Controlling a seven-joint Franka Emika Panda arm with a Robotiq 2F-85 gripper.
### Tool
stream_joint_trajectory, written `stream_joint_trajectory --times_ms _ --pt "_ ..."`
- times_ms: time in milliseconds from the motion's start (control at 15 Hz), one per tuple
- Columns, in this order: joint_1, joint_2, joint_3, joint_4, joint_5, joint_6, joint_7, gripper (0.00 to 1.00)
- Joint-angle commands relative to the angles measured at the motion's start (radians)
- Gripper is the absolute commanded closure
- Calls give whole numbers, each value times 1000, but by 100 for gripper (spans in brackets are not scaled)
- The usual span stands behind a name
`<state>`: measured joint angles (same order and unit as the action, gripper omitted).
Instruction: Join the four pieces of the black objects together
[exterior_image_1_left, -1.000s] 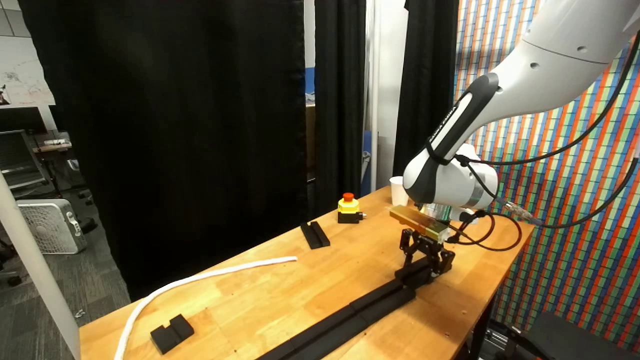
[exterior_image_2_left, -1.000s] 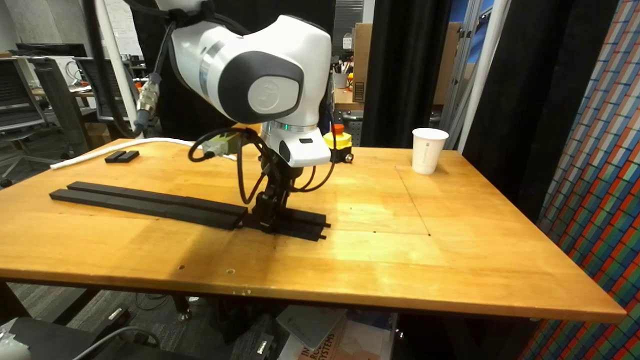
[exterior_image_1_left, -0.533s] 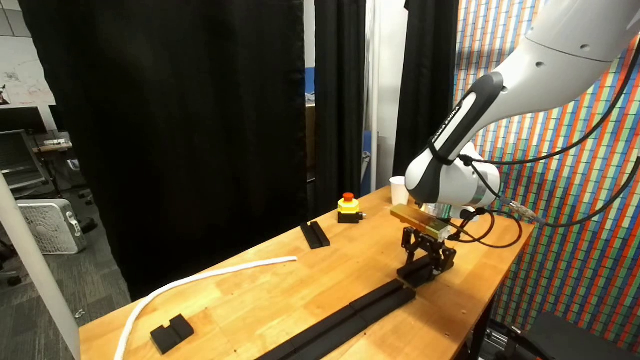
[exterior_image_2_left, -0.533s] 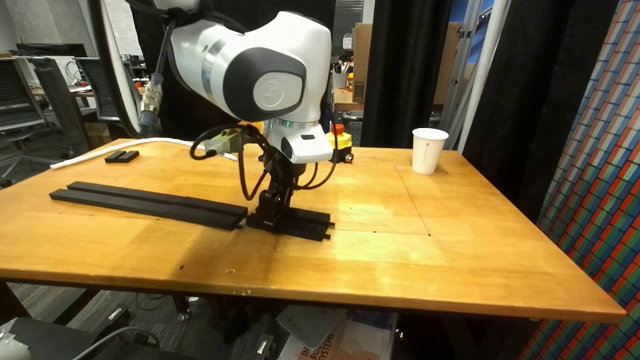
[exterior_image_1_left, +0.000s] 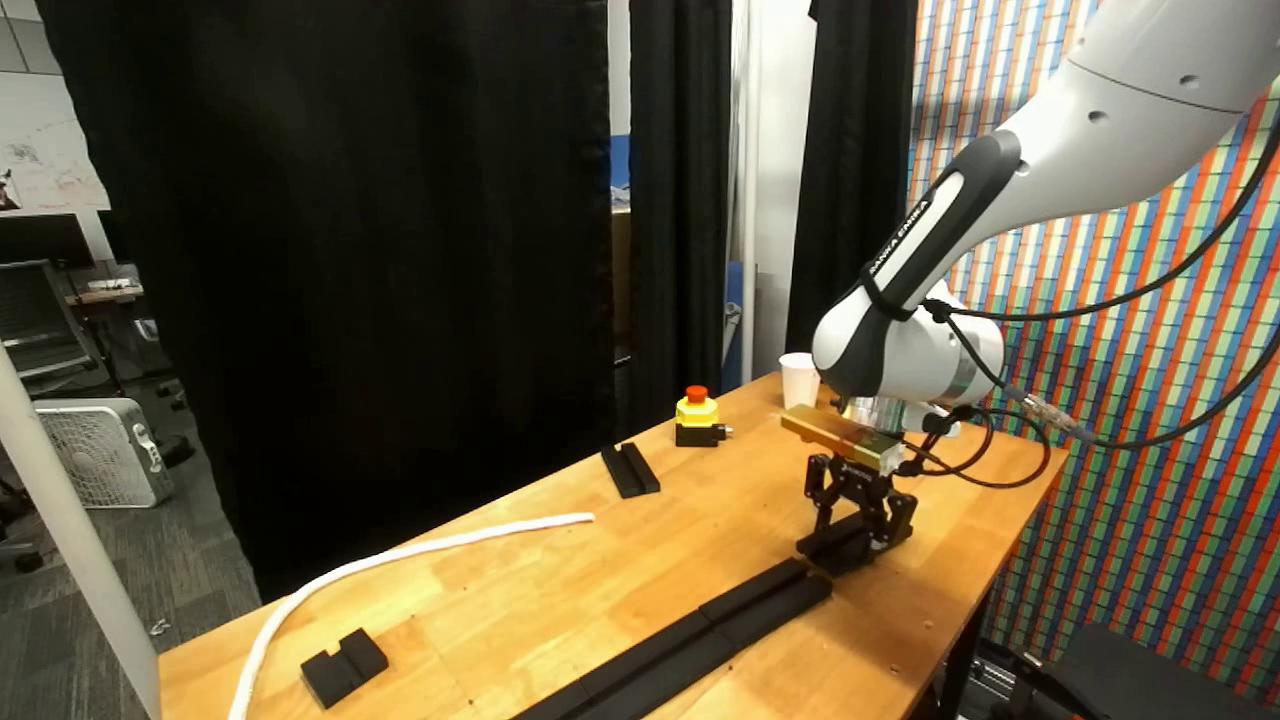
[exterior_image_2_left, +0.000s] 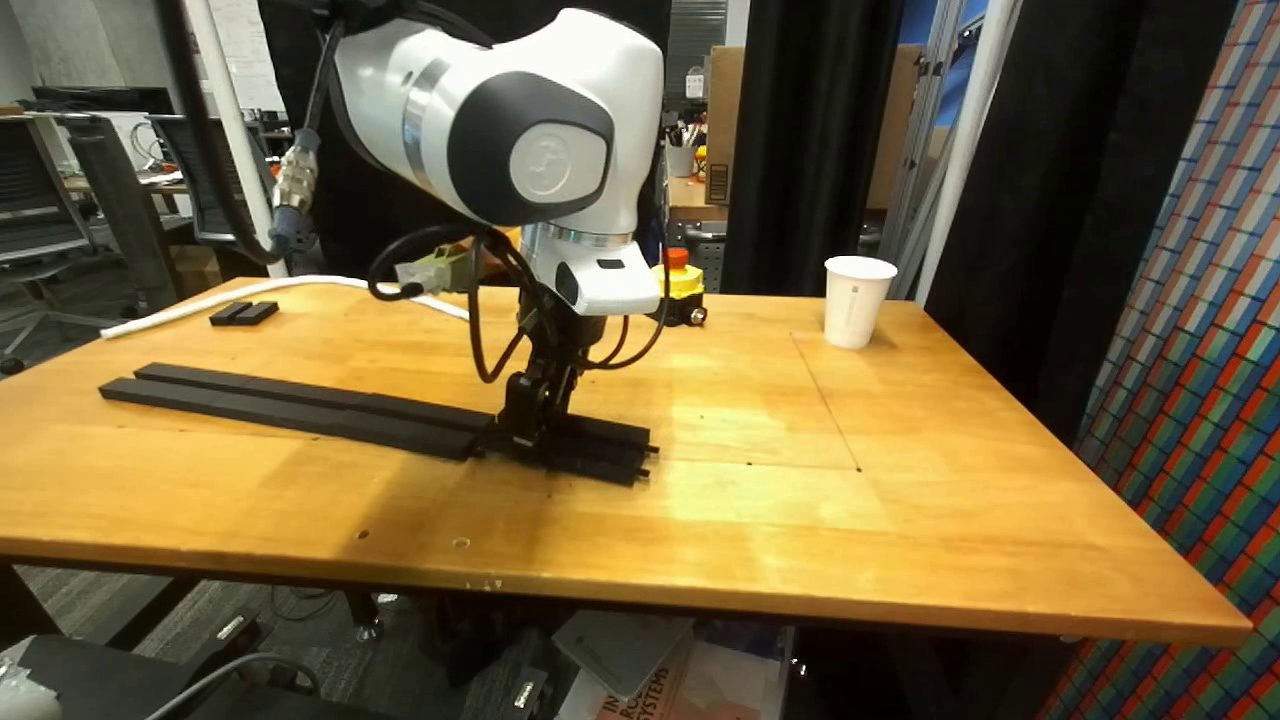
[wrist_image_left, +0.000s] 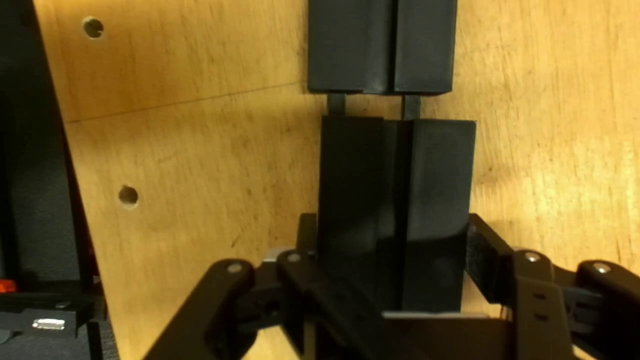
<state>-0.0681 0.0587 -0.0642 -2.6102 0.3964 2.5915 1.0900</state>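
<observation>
The bar (wrist_image_left: 442, 175) was just off the end of the strip (wrist_image_left: 425, 45), nearly in line with it; two pegs (wrist_image_left: 411, 106) spanned the gap, though whether their tips sat inside the bar could not be told. The fingers (wrist_image_left: 485, 255) were clamped on the bar's sides and, in the wrist view, hid much of its end away from the strip. In an exterior view the strip's other end was cut off, as was the rope (exterior_image_1_left: 420, 548), well apart from it on the counter (exterior_image_1_left: 560, 580).

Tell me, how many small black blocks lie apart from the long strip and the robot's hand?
2, in an exterior view: the nearer block beside the white rope, the farther block between the rope's end and the red-topped button. The arm could hide others.
</observation>
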Motion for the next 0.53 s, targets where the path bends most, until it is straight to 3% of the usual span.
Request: stream_joint_trajectory --times_ms 0,467 --pt "5 -42 -2 -8 4 -41 22 54" --pt "4 -6 0 19 18 -52 5 54"
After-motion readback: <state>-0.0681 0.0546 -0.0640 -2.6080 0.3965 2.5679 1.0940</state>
